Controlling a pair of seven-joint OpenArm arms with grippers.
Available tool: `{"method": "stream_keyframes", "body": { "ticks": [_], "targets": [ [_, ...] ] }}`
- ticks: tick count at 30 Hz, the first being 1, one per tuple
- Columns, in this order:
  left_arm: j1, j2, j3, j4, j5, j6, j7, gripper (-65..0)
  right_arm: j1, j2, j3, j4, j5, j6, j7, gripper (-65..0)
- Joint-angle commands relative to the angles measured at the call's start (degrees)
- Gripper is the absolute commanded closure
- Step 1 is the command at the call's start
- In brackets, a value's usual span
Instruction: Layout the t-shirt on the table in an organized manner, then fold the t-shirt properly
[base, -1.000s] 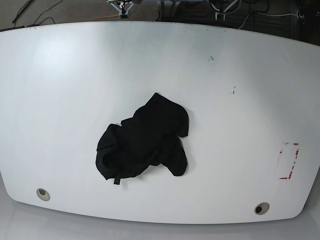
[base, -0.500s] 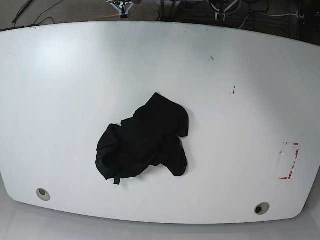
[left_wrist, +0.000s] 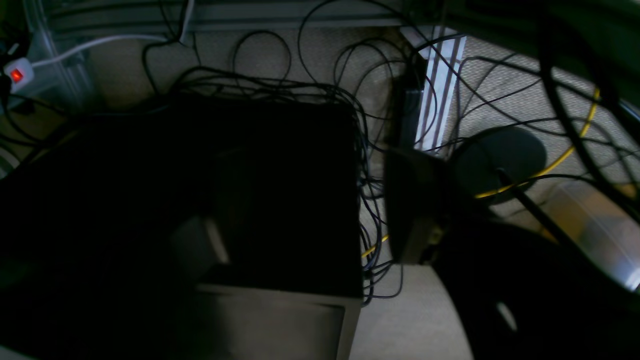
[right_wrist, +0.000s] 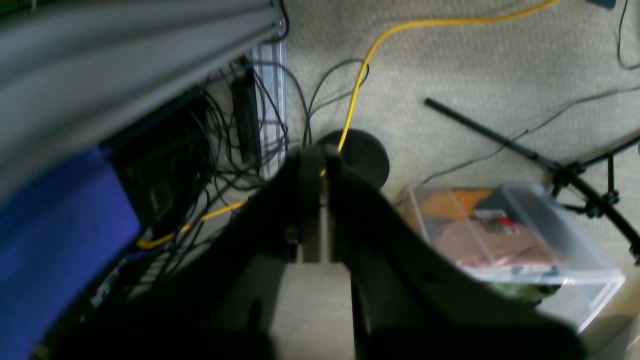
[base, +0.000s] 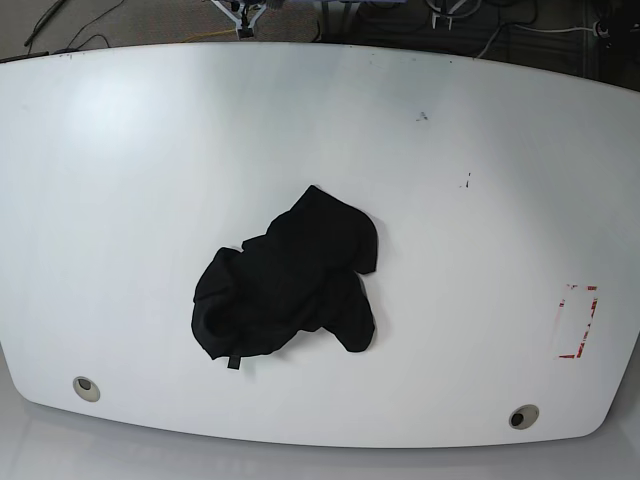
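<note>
Your t-shirt (base: 288, 288) is lying crumpled mid-bench (base: 480, 130), nearer the front edge. Your right tool (right_wrist: 320, 155) is sitting closed, gripping nothing; your left tool is partly open.

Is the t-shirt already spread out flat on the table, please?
No, the t-shirt lies crumpled in a heap near the middle of the table.

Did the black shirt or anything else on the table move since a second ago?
Nothing on the table visibly changed. The black t-shirt lies in the same crumpled heap near the middle, and no arm has come into the base view. The red outline mark and both round holes are where they were.
</note>
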Motion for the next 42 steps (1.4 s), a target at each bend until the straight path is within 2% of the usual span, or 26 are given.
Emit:
{"method": "stream_keyframes", "body": {
  "ticks": [1,6,10,14,19,25,42],
  "targets": [
    [1.74,-0.06,0.04,1.33,0.02,0.15,-1.0,-39.1,-1.54,0.32,0.11,1.32,0.23,0.11,0.23,-11.0],
    [3.5,-0.06,0.04,3.44,-0.07,0.06,-1.35,-39.1,-4.35,0.32,0.11,4.48,0.14,0.11,0.23,-22.7],
    [5.34,0.03,-0.04,5.73,-0.16,0.06,-1.35,-39.1,-6.46,0.32,0.11,7.38,0.05,0.11,0.23,-25.8],
    [7.98,0.82,-0.04,9.68,-0.16,-0.47,-1.35,-39.1,-9.36,0.41,0.11,11.69,0.05,0.11,0.23,-25.7],
    [11.94,1.17,-0.13,16.28,-0.16,-3.46,-1.35,-39.1,-13.23,0.41,0.11,17.05,0.05,0.11,0.23,-25.7],
    [16.07,1.26,-0.13,21.9,-0.25,-3.46,-1.35,-39.1,-16.66,0.5,0.2,21.1,0.05,0.11,0.23,-25.7],
    [31.01,1.97,-0.04,46.78,-0.33,-3.63,-1.44,-39.1,-30.19,1.73,0.2,39.74,0.31,0.11,0.23,-25.8]
  ]
}}
